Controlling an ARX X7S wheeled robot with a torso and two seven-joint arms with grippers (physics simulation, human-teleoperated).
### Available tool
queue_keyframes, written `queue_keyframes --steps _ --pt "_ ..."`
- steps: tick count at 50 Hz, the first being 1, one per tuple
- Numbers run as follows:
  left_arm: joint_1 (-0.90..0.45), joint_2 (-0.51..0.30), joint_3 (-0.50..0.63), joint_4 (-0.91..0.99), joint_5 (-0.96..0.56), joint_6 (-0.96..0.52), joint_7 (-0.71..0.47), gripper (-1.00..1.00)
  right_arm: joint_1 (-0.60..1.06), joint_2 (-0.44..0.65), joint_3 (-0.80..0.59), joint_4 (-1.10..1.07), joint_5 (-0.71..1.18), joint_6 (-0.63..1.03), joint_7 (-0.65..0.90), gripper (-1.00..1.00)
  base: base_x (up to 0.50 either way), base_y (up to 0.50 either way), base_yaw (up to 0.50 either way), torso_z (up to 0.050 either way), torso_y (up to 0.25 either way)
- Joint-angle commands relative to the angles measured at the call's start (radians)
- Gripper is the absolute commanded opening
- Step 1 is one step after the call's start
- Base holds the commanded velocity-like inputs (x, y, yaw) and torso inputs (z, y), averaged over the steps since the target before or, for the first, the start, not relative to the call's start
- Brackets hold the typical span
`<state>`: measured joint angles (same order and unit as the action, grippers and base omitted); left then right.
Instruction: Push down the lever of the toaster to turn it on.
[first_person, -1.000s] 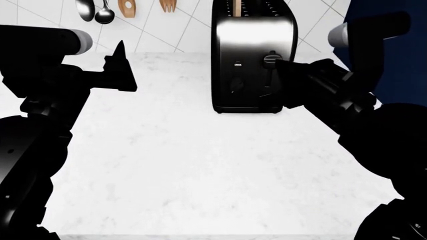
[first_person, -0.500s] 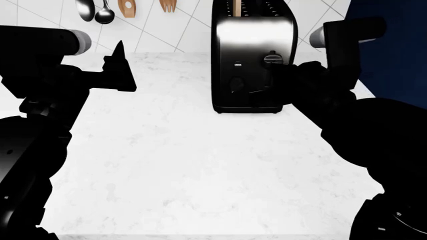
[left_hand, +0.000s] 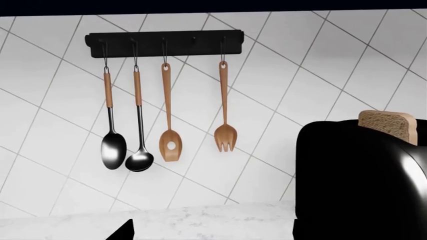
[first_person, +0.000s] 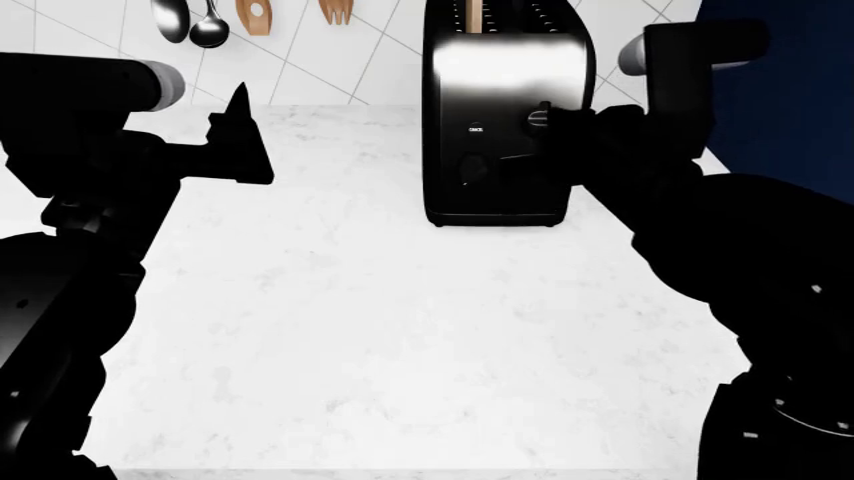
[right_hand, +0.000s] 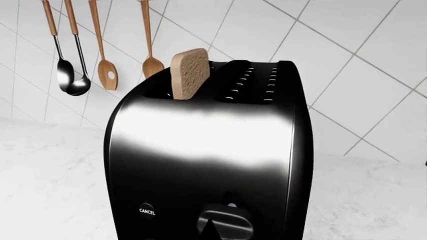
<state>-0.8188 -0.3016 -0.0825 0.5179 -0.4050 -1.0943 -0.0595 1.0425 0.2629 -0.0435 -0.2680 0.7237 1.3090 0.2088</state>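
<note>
Counter (first_person: 374, 330) open; right hand (first_person: 550, 122) at lever (first_person: 537, 119).

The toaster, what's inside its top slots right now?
One slice of bread stands in one slot of the toaster, its upper part sticking out. The other slot looks empty from above; the slice's lower part and both slot bottoms are hidden.

We see the tall, boxy chrome toaster with black base and trim (first_person: 505, 120) standing upright at the back of the white marble counter, against the tiled wall. Its top carries two long slots; a slice of bread stands in one. On its front face we note the small black rounded lever (right_hand: 225, 224), set beside tiny white lettering reading CANCEL.
</note>
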Motion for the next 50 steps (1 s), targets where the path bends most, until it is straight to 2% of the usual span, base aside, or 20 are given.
queue_keyframes --steps 1,29,50 --pt "-0.001 -0.002 0.002 -0.006 -0.003 0.005 -0.004 1.0 0.005 0.001 -0.032 0.057 -0.028 -0.042 0.0 -1.0 0.0 0.0 0.0 0.0 0.0" --pt "0.007 -0.01 -0.011 0.01 -0.023 -0.005 -0.012 1.0 0.028 -0.025 -0.078 0.213 -0.089 -0.128 0.016 -1.0 0.01 0.0 0.01 0.0 0.0" --pt "0.001 -0.01 -0.006 -0.005 -0.028 0.002 -0.021 1.0 -0.004 -0.048 -0.026 0.206 -0.057 0.11 0.172 -1.0 0.01 0.0 0.01 0.0 0.0"
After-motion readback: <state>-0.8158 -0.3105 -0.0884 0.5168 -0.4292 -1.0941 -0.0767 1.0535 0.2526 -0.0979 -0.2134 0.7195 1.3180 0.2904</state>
